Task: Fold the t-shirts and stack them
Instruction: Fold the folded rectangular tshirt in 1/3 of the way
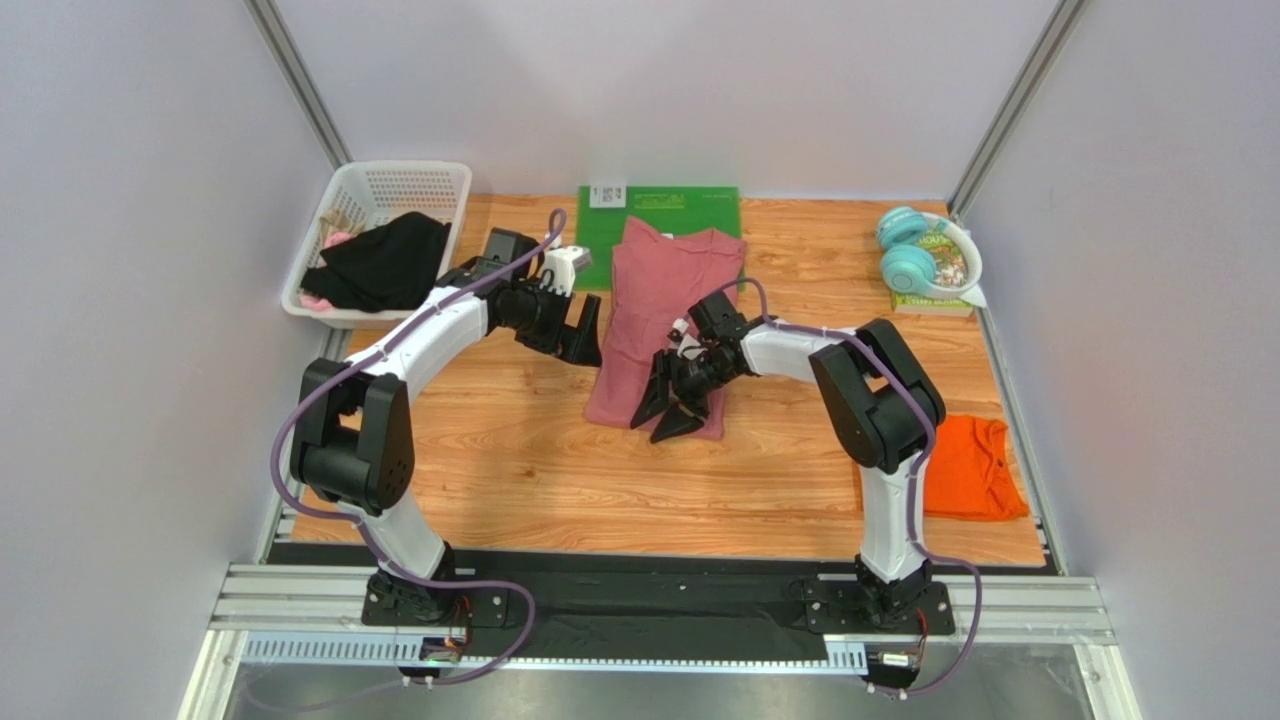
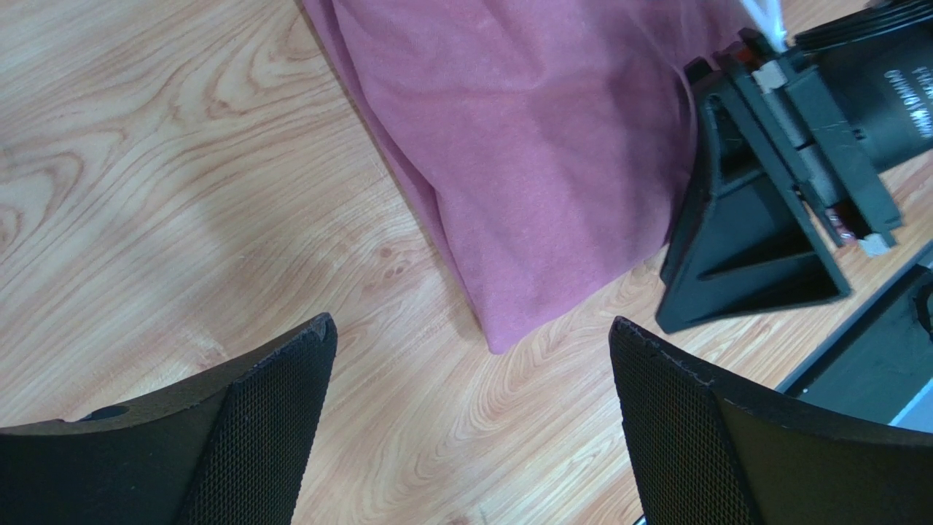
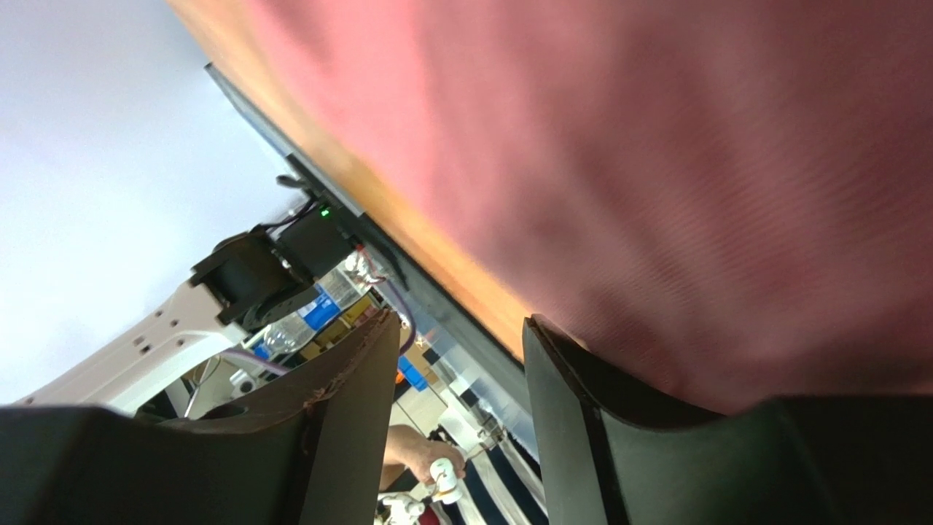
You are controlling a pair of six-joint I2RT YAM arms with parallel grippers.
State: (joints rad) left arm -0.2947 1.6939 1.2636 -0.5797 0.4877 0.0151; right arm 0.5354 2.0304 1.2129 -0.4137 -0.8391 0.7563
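Two robot arms work beside a folded pink shirt on a wooden table (image 1: 496, 465).
The pink t-shirt (image 1: 661, 285) lies in a long strip mid-table, its far end on a green mat (image 1: 661, 203). The left gripper (image 1: 583, 333) hovers just left of it, jaws wide apart and empty. The right gripper (image 1: 672, 402) sits at the shirt's near end, jaws parted with no cloth between. The orange t-shirt (image 1: 974, 468) lies well apart, at the right edge.
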